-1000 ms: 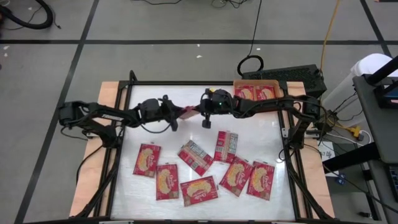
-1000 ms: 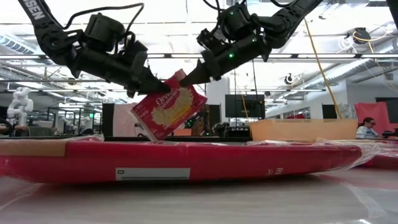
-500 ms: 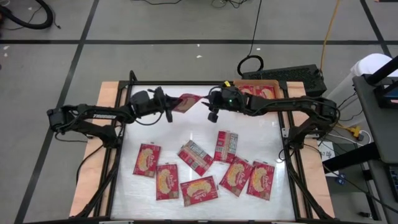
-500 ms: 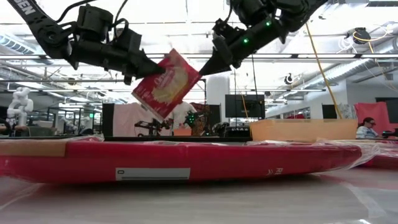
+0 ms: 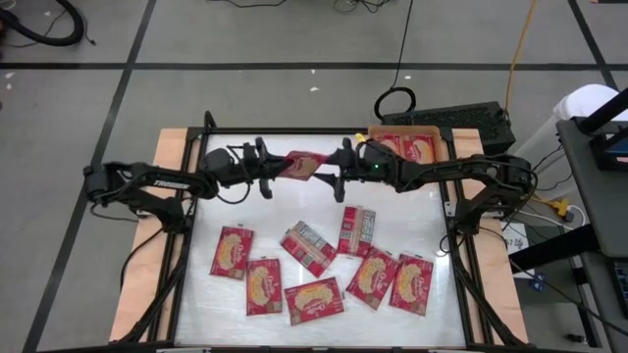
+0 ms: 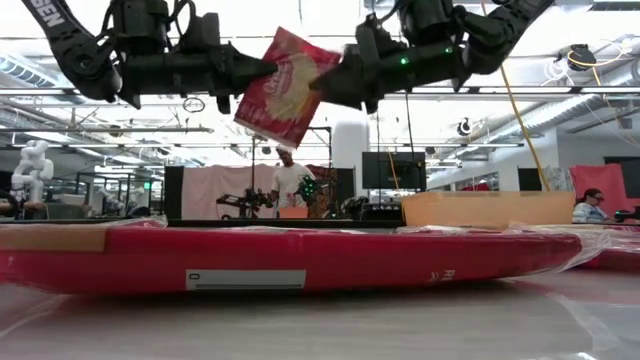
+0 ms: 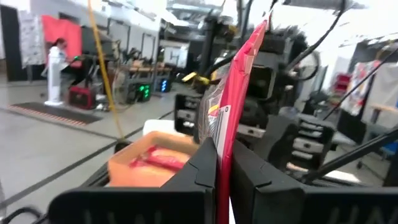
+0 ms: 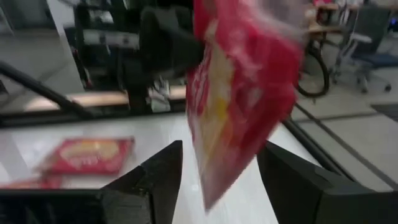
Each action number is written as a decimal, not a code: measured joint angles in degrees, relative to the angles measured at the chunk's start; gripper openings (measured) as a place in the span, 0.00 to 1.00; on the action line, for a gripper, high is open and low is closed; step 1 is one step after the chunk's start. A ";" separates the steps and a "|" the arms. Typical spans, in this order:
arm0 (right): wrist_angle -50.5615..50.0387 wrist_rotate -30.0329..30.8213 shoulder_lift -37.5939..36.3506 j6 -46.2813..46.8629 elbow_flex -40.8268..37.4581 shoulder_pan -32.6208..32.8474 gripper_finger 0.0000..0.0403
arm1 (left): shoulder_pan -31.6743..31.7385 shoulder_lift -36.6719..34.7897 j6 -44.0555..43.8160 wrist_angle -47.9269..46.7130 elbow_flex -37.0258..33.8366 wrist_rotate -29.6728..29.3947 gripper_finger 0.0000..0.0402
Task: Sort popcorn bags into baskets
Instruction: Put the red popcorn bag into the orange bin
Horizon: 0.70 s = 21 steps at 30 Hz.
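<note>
A red popcorn bag [image 5: 300,165] hangs high above the table's far middle, and my left gripper [image 5: 272,169] is shut on it. My right gripper [image 5: 332,174] faces it from the table's right. Its fingers stand open on either side of the bag's free end [image 8: 231,112], and the right wrist view shows gaps there. The orange basket [image 5: 404,129] sits at the far right with two bags [image 5: 402,147] lying flat in it. Several more bags [image 5: 309,247] lie flat on the white table nearer the front. My left gripper pinches the bag between its two fingers at the end toward the table's left [image 7: 222,144]. The fingers [image 6: 252,70] lie about level and come from the table's left. The bag is lifted clear, on edge and tilted, with its free end toward the right gripper.
Black frame rails [image 5: 201,176] run along the table's sides, and wooden strips [image 5: 172,147] lie outside them. In the low view one bag [image 6: 300,258] lies close to the camera. A person [image 6: 283,185] stands in the room behind the table.
Both grippers have gone up with the bag between them. My right gripper has opened and let go of the bag's right end, staying around it. The bag, held by my left gripper, has risen and turned from corner-down to more upright.
</note>
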 joint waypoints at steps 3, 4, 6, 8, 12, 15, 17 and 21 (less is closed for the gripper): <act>3.92 -4.27 0.01 1.12 -0.09 -0.03 0.45 | -1.29 2.03 0.00 4.40 0.00 0.10 0.04; 4.67 -5.14 0.00 1.35 -0.09 -0.03 0.42 | -1.59 2.58 0.00 4.64 0.00 0.26 0.03; 4.88 -5.23 0.00 1.68 -0.07 0.03 0.36 | -2.00 3.48 0.60 5.21 0.00 0.31 0.03; 4.72 -5.19 0.02 1.66 -0.09 0.01 0.28 | -2.29 3.79 1.17 5.83 0.00 0.29 0.03; 4.14 -5.17 0.02 -0.18 -0.09 -0.05 0.11 | -2.32 3.92 1.33 5.55 0.00 0.78 0.09; 3.53 -5.42 -0.51 -1.73 -0.09 -0.20 0.03 | -2.63 3.89 1.52 5.51 0.00 1.87 0.13; 1.39 -5.65 -1.75 -2.27 -0.09 -0.83 0.03 | -2.87 3.89 2.01 4.78 0.00 2.15 0.17; -6.99 -6.71 -6.88 -4.06 -0.09 -3.25 0.04 | -2.99 3.87 2.23 2.04 0.02 2.09 0.26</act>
